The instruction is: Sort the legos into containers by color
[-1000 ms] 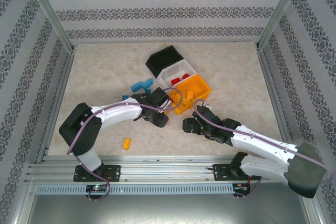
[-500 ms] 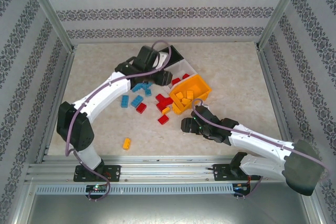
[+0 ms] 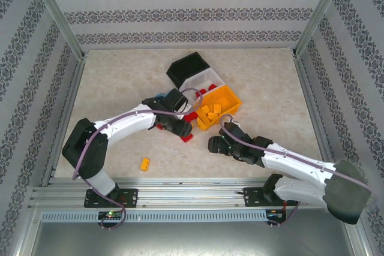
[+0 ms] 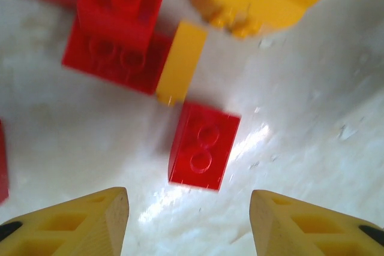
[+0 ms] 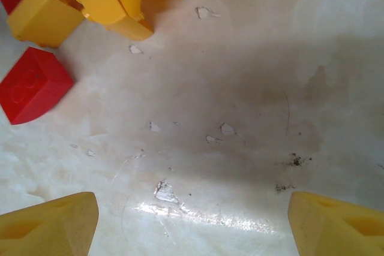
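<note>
The red brick [image 4: 204,145] is smooth, glossy plastic with moulded studs. The tabletop [image 5: 240,88] looks like polished marbled laminate, shiny under glare and chipped in small flecks. The left gripper [image 4: 187,199] has matt yellow plastic fingers [image 4: 78,223]. The yellow bin [image 3: 225,91] is plastic, and the front rail [image 3: 180,193] is ribbed metal.

A robot test booth in a lab. A small table [image 3: 270,88] with a pale marble-look top is boxed in on three sides by walls [image 3: 192,10] papered in a grey striped print, held by bare metal posts [image 3: 57,13] at the corners. Two white and black arms, the left arm [image 3: 120,127] and the right arm [image 3: 300,166], are bolted to a slotted metal rail [image 3: 192,193] along the near edge, a purple cable [image 3: 81,157] looping off each. Toy bricks [image 3: 144,163] and three joined bins [image 3: 180,76] sit on the tabletop, which is scuffed and chipped [image 5: 163,191]
</note>
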`<act>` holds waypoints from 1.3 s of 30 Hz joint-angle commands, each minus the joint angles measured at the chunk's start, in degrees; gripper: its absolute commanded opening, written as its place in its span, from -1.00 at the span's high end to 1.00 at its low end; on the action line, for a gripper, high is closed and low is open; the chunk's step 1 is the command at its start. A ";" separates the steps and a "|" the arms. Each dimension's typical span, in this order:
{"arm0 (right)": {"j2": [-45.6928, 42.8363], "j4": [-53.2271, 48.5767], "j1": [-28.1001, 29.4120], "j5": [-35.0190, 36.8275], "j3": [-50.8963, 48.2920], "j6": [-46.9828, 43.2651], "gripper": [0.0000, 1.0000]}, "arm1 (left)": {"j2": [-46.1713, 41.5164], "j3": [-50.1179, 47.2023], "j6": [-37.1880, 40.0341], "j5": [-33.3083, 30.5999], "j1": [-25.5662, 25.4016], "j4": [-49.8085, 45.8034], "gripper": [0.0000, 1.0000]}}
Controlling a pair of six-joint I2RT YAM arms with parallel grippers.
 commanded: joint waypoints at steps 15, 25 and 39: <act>2.06 -0.16 -0.03 -0.13 2.72 -1.28 -0.66 | 8.11 1.85 3.92 -0.04 -3.46 4.70 -0.24; 2.30 -0.54 -0.14 0.03 3.23 -1.51 -0.66 | 13.52 3.92 5.00 -3.23 -4.26 5.34 -0.21; 2.61 -0.07 -0.05 -0.54 3.52 -1.28 -0.66 | 8.41 2.45 2.24 -7.87 -4.54 4.05 0.34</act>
